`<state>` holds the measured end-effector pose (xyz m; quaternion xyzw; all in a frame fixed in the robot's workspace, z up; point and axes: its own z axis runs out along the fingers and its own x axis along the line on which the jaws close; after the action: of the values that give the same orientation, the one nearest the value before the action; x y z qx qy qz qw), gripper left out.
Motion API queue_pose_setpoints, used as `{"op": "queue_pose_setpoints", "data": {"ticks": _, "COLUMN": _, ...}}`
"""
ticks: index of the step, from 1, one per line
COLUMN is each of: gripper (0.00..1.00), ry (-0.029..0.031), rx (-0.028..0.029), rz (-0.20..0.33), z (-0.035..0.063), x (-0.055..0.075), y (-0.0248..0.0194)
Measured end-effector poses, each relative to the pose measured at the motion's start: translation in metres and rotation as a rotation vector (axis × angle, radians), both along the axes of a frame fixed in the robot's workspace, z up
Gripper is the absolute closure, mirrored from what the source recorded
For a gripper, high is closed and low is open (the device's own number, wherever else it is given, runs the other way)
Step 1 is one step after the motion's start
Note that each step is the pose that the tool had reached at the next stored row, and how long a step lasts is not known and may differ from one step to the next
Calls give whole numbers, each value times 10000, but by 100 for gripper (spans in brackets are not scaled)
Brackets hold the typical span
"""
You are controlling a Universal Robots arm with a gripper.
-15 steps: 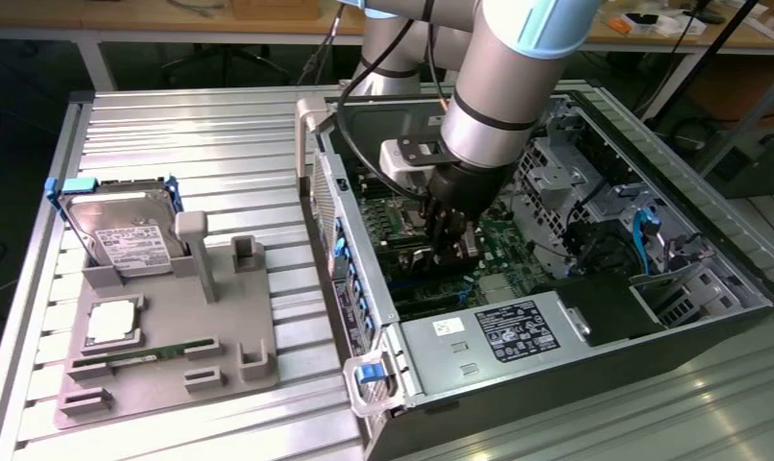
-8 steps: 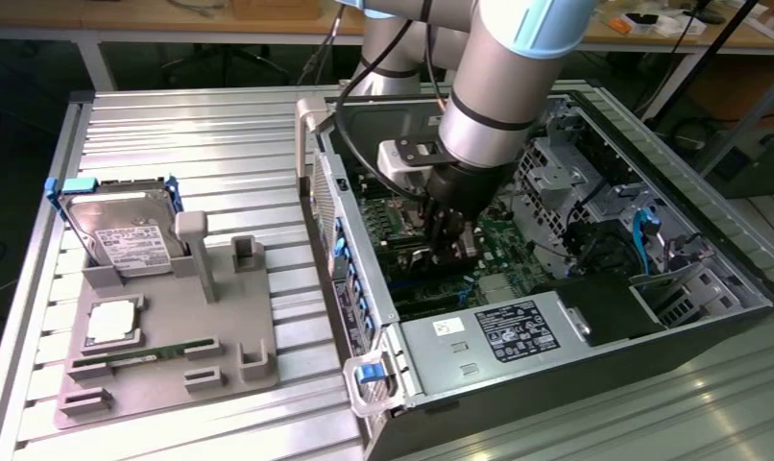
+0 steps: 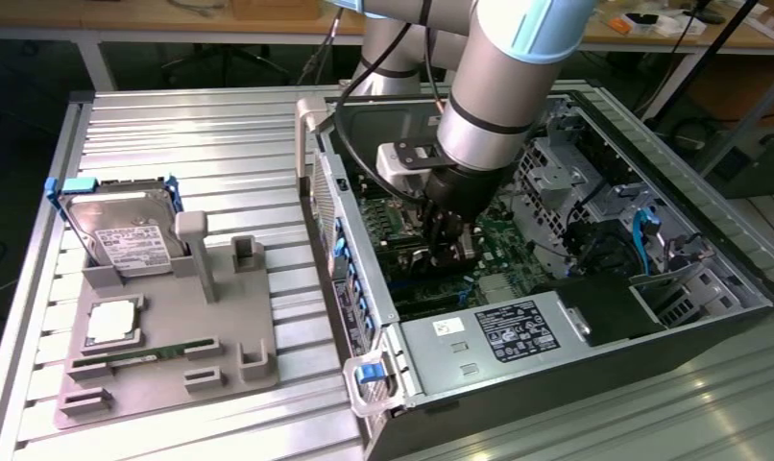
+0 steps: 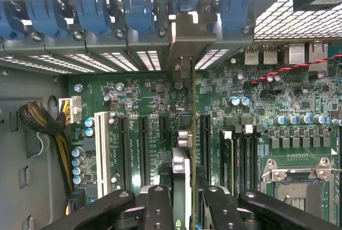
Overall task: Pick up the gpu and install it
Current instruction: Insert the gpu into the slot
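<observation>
My gripper reaches down into the open computer case, over the green motherboard. In the wrist view the gripper is shut on the gpu, which shows edge-on as a thin upright card between the black fingers. The card runs along the line of the long black expansion slots. Its silver end bracket sits at the case's rear slot openings, under the blue clips. I cannot tell whether the card's edge is down in a slot.
On the exterior view's left a grey holder tray carries a silver hard drive in a blue frame and a slim green memory stick. Inside the case are memory slots, a CPU socket and a cable bundle.
</observation>
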<state>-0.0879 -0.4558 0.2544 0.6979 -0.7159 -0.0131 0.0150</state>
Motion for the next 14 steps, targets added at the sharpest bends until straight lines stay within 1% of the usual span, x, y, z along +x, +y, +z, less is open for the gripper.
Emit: {"op": "queue_pose_setpoints", "data": {"ticks": 14, "gripper": 73, "ry": 3, "rx": -5, "rz": -42, "z": 6, "x": -14, "y": 4}}
